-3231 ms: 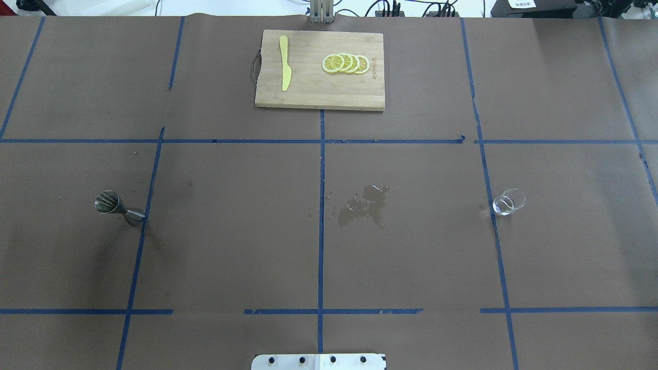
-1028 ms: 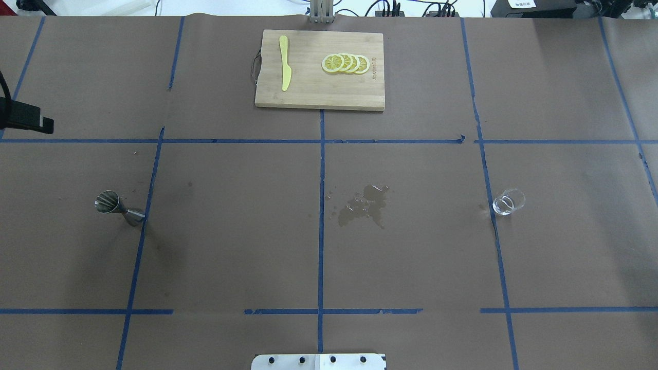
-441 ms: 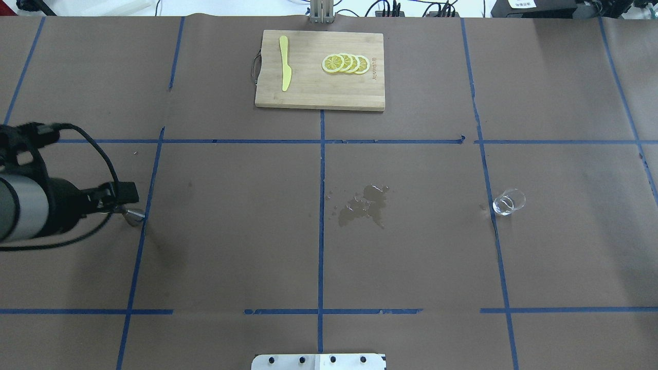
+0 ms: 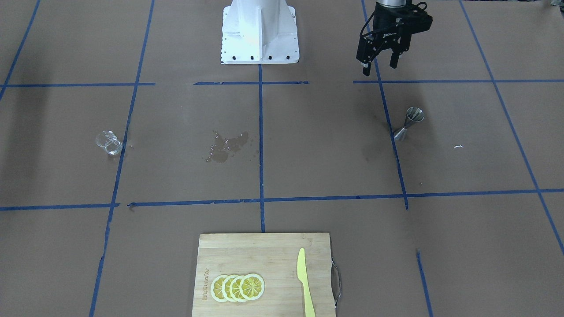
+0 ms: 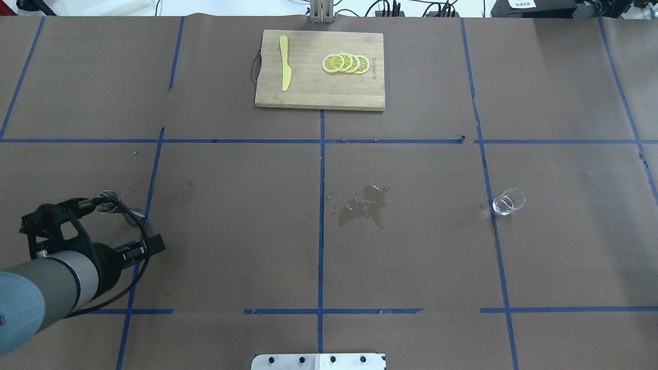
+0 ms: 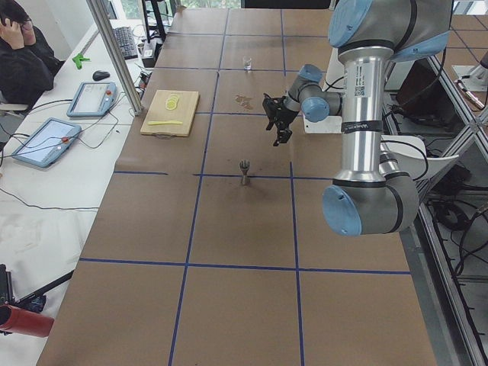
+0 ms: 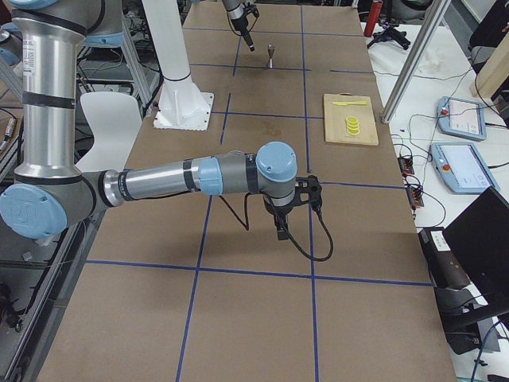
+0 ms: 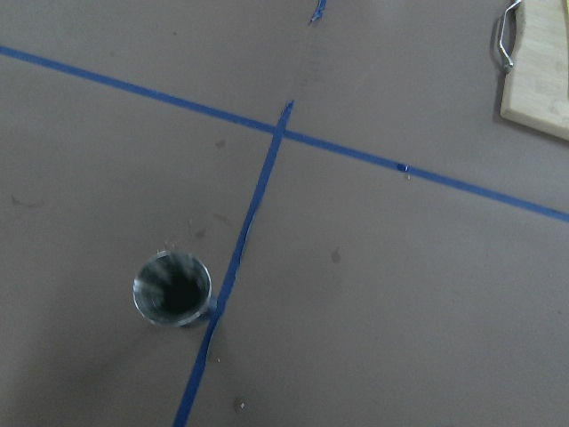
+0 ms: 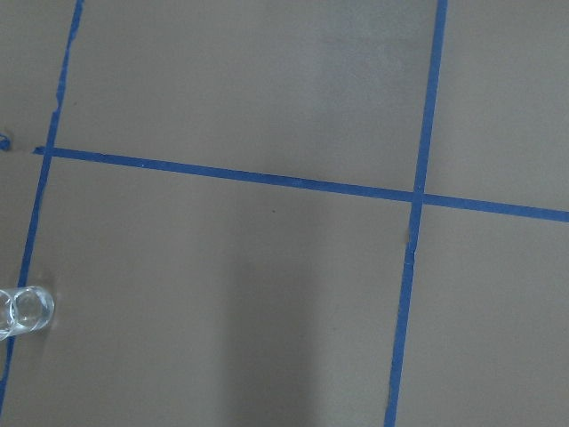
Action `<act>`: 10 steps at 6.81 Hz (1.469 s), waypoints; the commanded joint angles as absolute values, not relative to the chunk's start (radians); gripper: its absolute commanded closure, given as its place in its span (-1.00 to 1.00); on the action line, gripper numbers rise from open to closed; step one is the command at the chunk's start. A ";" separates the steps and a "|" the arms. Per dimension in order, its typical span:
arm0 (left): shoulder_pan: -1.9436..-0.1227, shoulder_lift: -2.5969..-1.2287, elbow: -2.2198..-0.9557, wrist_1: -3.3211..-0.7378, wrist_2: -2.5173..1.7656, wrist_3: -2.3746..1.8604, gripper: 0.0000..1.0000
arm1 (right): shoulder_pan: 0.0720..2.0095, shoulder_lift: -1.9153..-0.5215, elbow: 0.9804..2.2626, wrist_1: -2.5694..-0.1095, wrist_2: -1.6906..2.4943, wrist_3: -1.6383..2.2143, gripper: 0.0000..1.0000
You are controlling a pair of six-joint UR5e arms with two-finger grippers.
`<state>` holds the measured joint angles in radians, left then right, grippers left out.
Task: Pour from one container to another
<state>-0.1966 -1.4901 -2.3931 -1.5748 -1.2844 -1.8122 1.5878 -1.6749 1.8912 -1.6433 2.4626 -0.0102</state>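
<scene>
The steel jigger [image 4: 410,123] stands upright on a blue tape line on the robot's left side. Its open top [image 8: 172,287] shows low and left in the left wrist view, and it is partly hidden by the arm in the overhead view [image 5: 110,196]. My left gripper [image 4: 378,69] hangs open and empty in the air, nearer the robot's base than the jigger and apart from it. The clear cup [image 5: 509,201] stands alone on the right side and sits at the right wrist view's lower left edge [image 9: 22,313]. My right gripper [image 7: 280,229] shows only in the exterior right view, open and empty in the air.
A wet spill [image 5: 362,205] darkens the paper near the table's middle. At the far edge lies a wooden cutting board [image 5: 318,92] with lemon slices [image 5: 345,63] and a yellow knife [image 5: 284,62]. The robot's white base [image 4: 259,31] stands at the near edge.
My left arm came in from the left, passed over the jigger and now sits closer to the robot's base, so the jigger's rim shows again. Jigger and cup have not moved.
</scene>
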 commanded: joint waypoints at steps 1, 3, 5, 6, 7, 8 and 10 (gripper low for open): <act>-0.063 -1.383 -2.372 -1.557 -1.088 -1.987 -1.00 | 1.585 -1.686 1.899 -1.637 2.511 0.101 -1.00; -0.002 -1.378 -2.272 -1.557 -0.956 -2.122 -1.00 | 1.534 -1.686 2.012 -1.632 2.481 0.274 -1.00; 0.023 -1.378 -2.263 -1.557 -0.934 -2.141 -1.00 | 1.383 -1.722 2.159 -1.562 2.323 0.539 -1.00; 0.023 -1.374 -2.263 -1.555 -0.890 -2.146 -1.00 | 1.324 -1.783 2.172 -1.399 2.298 0.663 -1.00; 0.023 -1.374 -2.254 -1.554 -0.850 -2.148 -1.00 | 1.266 -1.872 2.169 -1.194 2.245 0.758 -1.00; 0.023 -1.374 -2.226 -1.551 -0.812 -2.152 -1.00 | 1.212 -1.911 2.169 -1.069 2.218 0.879 -1.00; 0.023 -1.376 -2.198 -1.552 -0.786 -2.197 -1.00 | 1.041 -1.925 2.190 -0.985 2.063 1.048 -1.00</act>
